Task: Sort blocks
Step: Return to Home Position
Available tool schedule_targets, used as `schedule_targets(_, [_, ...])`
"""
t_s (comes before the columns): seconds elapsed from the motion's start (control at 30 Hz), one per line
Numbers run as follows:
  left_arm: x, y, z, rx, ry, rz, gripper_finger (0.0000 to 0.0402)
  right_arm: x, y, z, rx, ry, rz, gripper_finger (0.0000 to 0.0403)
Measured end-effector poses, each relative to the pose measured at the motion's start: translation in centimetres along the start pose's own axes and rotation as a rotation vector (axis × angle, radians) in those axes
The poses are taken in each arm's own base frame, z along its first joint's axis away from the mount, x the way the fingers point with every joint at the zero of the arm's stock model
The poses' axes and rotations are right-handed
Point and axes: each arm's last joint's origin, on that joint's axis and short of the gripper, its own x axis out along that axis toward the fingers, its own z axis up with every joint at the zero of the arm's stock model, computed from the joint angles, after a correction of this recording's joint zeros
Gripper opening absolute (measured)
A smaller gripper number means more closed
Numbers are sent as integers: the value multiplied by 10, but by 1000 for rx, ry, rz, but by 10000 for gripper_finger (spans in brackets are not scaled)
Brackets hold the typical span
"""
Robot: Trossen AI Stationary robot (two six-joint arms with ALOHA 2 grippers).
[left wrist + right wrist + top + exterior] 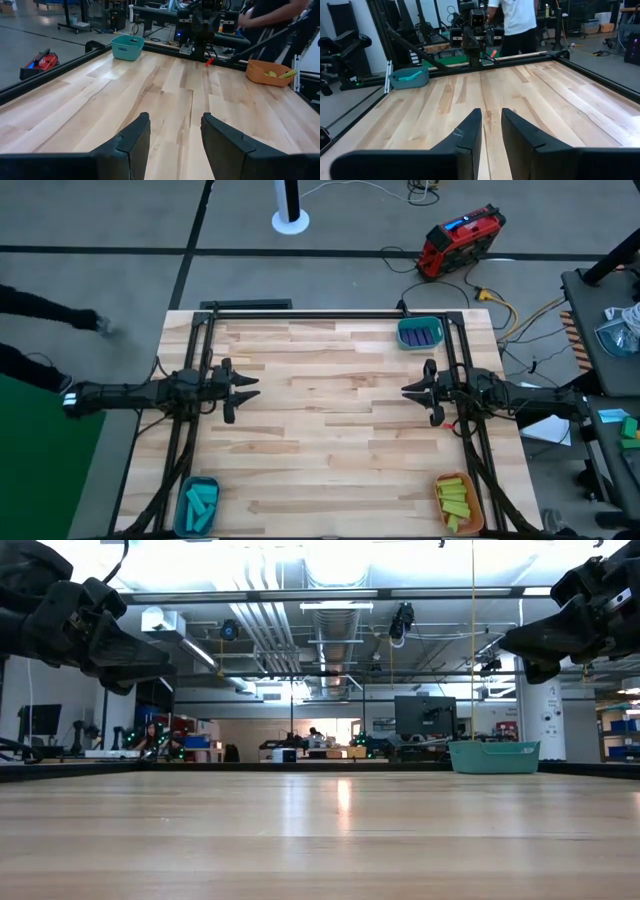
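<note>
In the high view we see the left gripper at the middle left of the frame and the right gripper at the middle right. They face each other over the wooden table, well apart, both with the jaws spread and holding nothing. No block lies loose on the wood. The purple blocks are in the teal bin at the upper right. The cyan blocks are in the blue bin at the lower left, and the yellow-green blocks are in the orange bin at the lower right. We judge that the sorting is done and only the retreat remains.

In the low view both grippers hang in the upper corners, clear of the table.

In the left wrist view the fingers stand apart with only wood between them. A person is at the upper right, behind the other arm.

In the right wrist view the gap is narrower, also empty, and a person in a white shirt stands at the top.

The dangers we see are two. The teal bin is near the right arm, so a wide swing could knock it and spill the purple blocks. The people are also close to the frame and could be struck
</note>
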Motion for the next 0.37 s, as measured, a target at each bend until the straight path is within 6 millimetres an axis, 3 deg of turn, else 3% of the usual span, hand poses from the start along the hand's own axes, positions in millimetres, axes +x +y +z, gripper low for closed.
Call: schedule_targets(0.37, [0,0,0,0,0,0,154,0,0,0,0,0,0,63])
